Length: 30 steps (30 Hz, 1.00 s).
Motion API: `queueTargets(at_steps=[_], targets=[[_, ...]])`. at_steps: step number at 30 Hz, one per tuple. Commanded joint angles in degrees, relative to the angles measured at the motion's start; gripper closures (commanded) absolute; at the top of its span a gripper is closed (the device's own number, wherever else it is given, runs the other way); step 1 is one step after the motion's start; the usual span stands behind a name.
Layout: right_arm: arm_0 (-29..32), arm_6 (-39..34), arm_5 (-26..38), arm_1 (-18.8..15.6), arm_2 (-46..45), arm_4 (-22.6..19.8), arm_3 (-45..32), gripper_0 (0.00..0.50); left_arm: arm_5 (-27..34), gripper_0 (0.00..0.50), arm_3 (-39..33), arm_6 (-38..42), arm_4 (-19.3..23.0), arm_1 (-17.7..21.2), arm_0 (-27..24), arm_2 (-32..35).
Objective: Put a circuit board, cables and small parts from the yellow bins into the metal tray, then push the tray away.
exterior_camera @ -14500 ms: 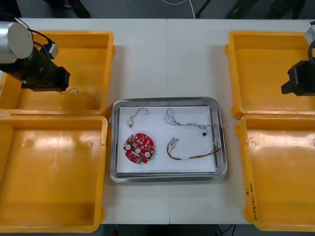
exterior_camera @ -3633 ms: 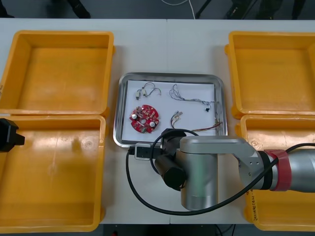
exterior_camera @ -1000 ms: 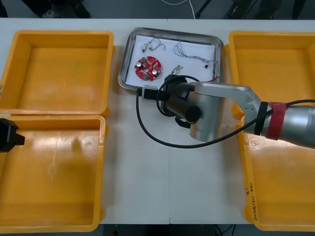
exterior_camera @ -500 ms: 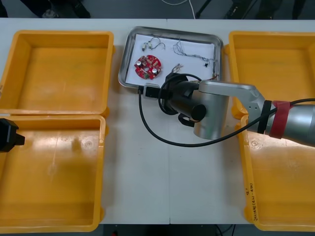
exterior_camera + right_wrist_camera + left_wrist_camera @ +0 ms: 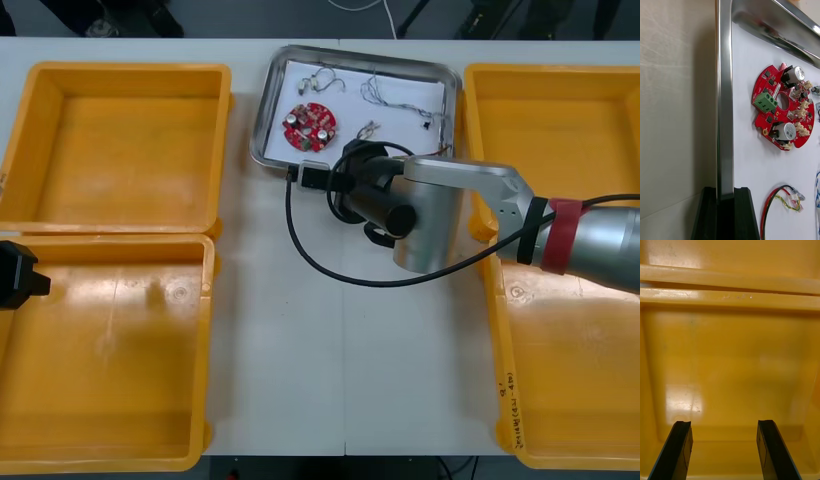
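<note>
The metal tray (image 5: 262, 130), white inside, lies at the table's far edge between the far bins. In it are a round red circuit board (image 5: 310, 125), a blue and white cable (image 5: 400, 95), a red and yellow cable (image 5: 368, 128) and a short cable (image 5: 325, 78). My right arm (image 5: 425, 215) reaches to the tray's near rim. In the right wrist view my right gripper (image 5: 725, 193) is shut on that tray rim (image 5: 724, 112), with the circuit board (image 5: 784, 107) and the red and yellow cable (image 5: 775, 202) just inside. My left gripper (image 5: 724, 425) hangs open over the near left bin.
Yellow bins flank the table: far left (image 5: 30, 150), near left (image 5: 100, 350), far right (image 5: 550, 140), near right (image 5: 570, 360). The left gripper's body (image 5: 15, 275) shows at the left edge. Bare table (image 5: 330, 350) spreads in front of the tray.
The tray has slid farther from me and slightly right, with my right gripper still on its near rim. The left arm has moved up and over to the near left bin, and its gripper has opened.
</note>
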Motion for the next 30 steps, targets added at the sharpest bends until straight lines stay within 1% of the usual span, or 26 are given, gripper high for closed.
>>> queueTargets(at_steps=[1, 8, 17, 22, 30], targets=[[-1.31, -0.63, -0.85, 2.61, -0.09, 0.49, 5.20, 0.500, 0.31, 0.000, -1.64, -4.70, 0.41, 2.32, 1.27, 1.88], [-2.01, -0.28, -4.37, 3.48, 0.00, 0.49, 9.15, 0.500, 0.31, 0.000, -1.64, -4.70, 0.41, 2.32, 1.27, 1.88], [-2.28, 0.16, -4.90, 3.48, 0.00, 0.49, 9.41, 0.500, 0.31, 0.000, -1.64, -4.70, 0.41, 2.32, 1.27, 1.88], [-2.28, 0.25, -7.45, 3.57, 0.00, 0.40, 10.73, 0.500, 0.31, 0.000, -1.64, -4.70, 0.41, 2.32, 1.27, 1.88], [-2.71, -0.28, -8.15, 4.72, 0.00, 0.49, 12.23, 0.500, 0.31, 0.000, -1.64, -4.70, 0.41, 2.32, 1.27, 1.88]])
